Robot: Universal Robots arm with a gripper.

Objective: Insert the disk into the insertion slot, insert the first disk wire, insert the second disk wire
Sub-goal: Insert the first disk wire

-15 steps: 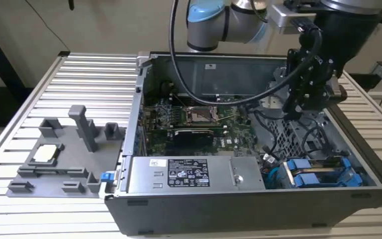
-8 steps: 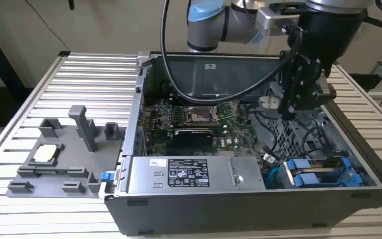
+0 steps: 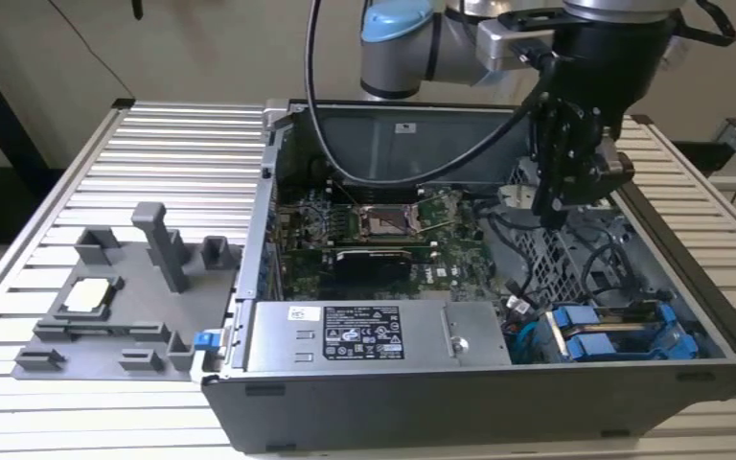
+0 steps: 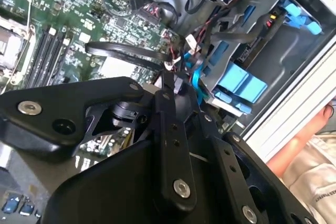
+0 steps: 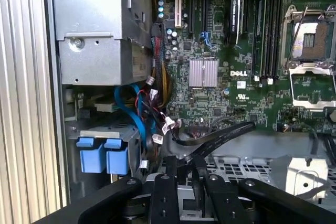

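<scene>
— More than one case (image 3: 471,412) on the table (image 3: 176,125)?
— Just one. One green board (image 3: 458,251) and one grey box (image 3: 279,335) inside it.
— Blue tabs (image 3: 594,345)?
— Two at each end of the one slot (image 3: 678,337), lower right of the exterior view.
— And the arm (image 3: 401,62)?
— One, upper middle. One grey tray (image 3: 126,309) at the exterior view's left.

Arm (image 3: 401,43): grey with a blue-capped joint, reaching in from the top of the exterior view.
Wrist (image 3: 605,48): black, bent over and aimed steeply down.
Gripper (image 3: 550,211): black, hanging low, tips pointing downward.
</scene>
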